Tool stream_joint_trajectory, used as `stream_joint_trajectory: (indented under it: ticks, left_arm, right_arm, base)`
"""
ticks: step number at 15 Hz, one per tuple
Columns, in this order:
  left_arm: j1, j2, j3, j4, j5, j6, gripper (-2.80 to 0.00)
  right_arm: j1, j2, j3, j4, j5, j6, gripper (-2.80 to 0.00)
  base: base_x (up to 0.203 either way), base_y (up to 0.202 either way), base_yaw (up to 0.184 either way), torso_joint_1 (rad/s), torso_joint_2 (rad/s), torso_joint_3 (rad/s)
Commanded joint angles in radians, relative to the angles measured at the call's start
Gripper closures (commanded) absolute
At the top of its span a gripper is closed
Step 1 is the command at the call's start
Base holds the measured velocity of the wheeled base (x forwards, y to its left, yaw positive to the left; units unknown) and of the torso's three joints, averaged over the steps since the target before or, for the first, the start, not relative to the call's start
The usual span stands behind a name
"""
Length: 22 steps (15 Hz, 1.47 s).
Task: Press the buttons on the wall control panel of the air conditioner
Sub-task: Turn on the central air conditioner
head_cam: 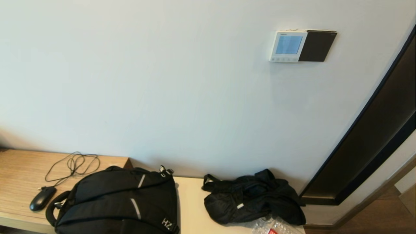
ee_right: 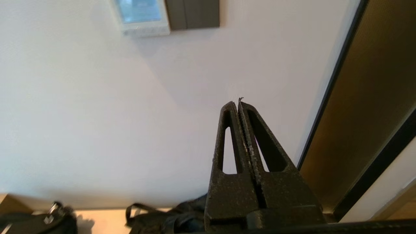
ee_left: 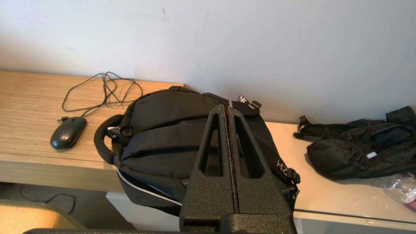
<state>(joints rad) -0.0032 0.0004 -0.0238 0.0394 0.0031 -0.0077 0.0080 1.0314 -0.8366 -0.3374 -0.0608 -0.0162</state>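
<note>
The white control panel (head_cam: 288,46) with a pale blue screen hangs high on the wall, right of centre. A row of small round buttons (head_cam: 284,59) runs along its lower edge. The panel also shows in the right wrist view (ee_right: 141,16), with its buttons (ee_right: 146,31) blurred. My right gripper (ee_right: 237,103) is shut and empty, pointing at bare wall well below and to the right of the panel. My left gripper (ee_left: 226,109) is shut and empty, held over the black backpack (ee_left: 169,130). Neither gripper shows in the head view.
A black square plate (head_cam: 317,45) adjoins the panel's right side. A dark door frame (head_cam: 373,130) runs along the right. On the shelf (head_cam: 19,169) below lie a backpack (head_cam: 120,201), a mouse (head_cam: 42,198) with cable, a black bag (head_cam: 253,198) and a plastic bottle (head_cam: 273,226).
</note>
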Motion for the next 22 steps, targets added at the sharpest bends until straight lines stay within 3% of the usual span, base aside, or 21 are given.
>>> stream_joint_trajectory:
  ticks: [1,4,8,15,22]
  left_arm:
    - [0.0,0.0,0.001,0.001,0.0,-0.001,0.0]
    - [0.0,0.0,0.001,0.001,0.0,-0.002,0.0]
    - [0.0,0.0,0.001,0.001,0.0,-0.002,0.0]
    - [0.0,0.0,-0.001,0.001,0.0,-0.002,0.0]
    - [0.0,0.0,0.001,0.001,0.0,-0.002,0.0]
  right_arm:
    - [0.021,0.271,-0.163,-0.021,-0.046,-0.006,0.0]
    - [0.072,0.47,-0.359,-0.032,-0.144,-0.018,0.0]
    - [0.2,0.643,-0.559,-0.035,-0.333,-0.041,0.0]
    - [0.243,0.854,-0.731,-0.035,-0.389,-0.046,0.0]
    - [0.257,0.908,-0.755,-0.083,-0.405,-0.048,0.0]
  base:
    - [0.0,0.0,0.0,0.0,0.0,0.0]
    - [0.0,0.0,0.0,0.0,0.0,0.0]
    - [0.0,0.0,0.0,0.0,0.0,0.0]
    - [0.0,0.0,0.0,0.0,0.0,0.0]
    - [0.0,0.0,0.0,0.0,0.0,0.0]
